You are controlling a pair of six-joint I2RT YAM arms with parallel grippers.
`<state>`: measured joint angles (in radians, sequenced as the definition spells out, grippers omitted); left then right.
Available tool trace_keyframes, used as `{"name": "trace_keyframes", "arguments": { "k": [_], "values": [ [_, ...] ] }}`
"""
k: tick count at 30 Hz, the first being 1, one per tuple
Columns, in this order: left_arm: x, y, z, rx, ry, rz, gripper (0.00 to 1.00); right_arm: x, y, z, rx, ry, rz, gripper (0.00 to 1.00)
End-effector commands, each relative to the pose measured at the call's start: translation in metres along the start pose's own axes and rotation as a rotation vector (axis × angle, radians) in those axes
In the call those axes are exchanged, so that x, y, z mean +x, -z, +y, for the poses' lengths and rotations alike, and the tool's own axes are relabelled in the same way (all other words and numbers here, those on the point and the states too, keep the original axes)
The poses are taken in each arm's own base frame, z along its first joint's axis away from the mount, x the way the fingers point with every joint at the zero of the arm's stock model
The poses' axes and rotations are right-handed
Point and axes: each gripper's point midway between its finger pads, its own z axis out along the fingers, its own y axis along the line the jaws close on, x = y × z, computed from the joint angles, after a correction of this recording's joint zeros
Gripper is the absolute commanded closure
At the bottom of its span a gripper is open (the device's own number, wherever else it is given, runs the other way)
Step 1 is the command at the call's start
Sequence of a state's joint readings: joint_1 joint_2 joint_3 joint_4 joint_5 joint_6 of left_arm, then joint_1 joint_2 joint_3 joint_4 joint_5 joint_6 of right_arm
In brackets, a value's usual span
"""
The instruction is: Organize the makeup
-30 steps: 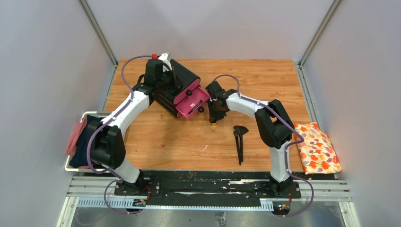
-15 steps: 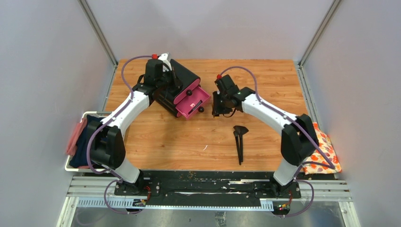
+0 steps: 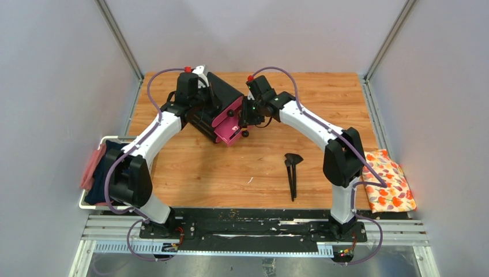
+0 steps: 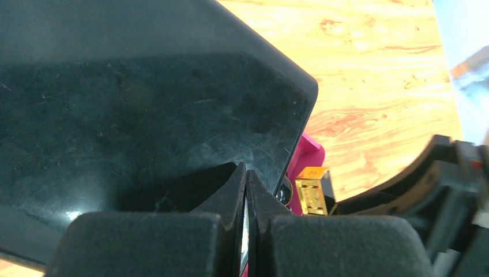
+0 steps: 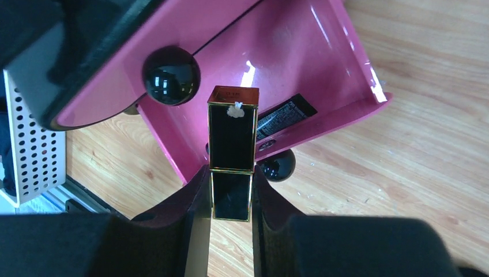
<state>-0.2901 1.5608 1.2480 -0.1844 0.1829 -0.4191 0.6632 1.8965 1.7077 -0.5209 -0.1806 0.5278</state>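
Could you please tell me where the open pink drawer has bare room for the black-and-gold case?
The pink drawer has bare floor between the black tube and the black box. It is crowded near the front wall, where the tube lies and the black-and-gold case hangs.

The right gripper [image 5: 230,176], clamping a small rectangular black-and-gold case [image 5: 232,135], now hangs over the open glossy pink drawer [image 5: 323,63]. It is farther left than before.
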Motion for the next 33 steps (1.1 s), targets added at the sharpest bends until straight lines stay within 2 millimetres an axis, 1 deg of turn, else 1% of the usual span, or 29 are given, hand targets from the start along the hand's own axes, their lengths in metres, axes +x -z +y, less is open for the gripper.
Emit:
{"name": "trace_keyframes", "arguments": {
  "k": [1,10,19,24,29,33],
  "values": [
    [0.042,0.005,0.024,-0.081,0.010,0.136,1.00,0.008,-0.004,0.016,-0.037,-0.026,0.054,1.00],
    [0.042,0.003,0.024,-0.078,0.015,0.137,1.00,0.004,-0.017,0.024,-0.062,-0.032,0.080,1.00],
    [0.045,0.002,0.027,-0.089,0.009,0.141,1.00,0.013,-0.031,0.031,-0.074,-0.041,0.121,1.00],
    [0.047,0.001,0.028,-0.089,0.012,0.145,1.00,0.010,-0.037,0.034,-0.084,-0.034,0.122,1.00],
    [0.047,0.001,0.029,-0.091,0.012,0.144,1.00,0.010,-0.039,0.036,-0.088,-0.022,0.121,0.87],
    [0.047,0.001,0.030,-0.090,0.014,0.143,1.00,0.008,-0.037,0.035,-0.086,-0.014,0.112,0.72]
  ]
}}
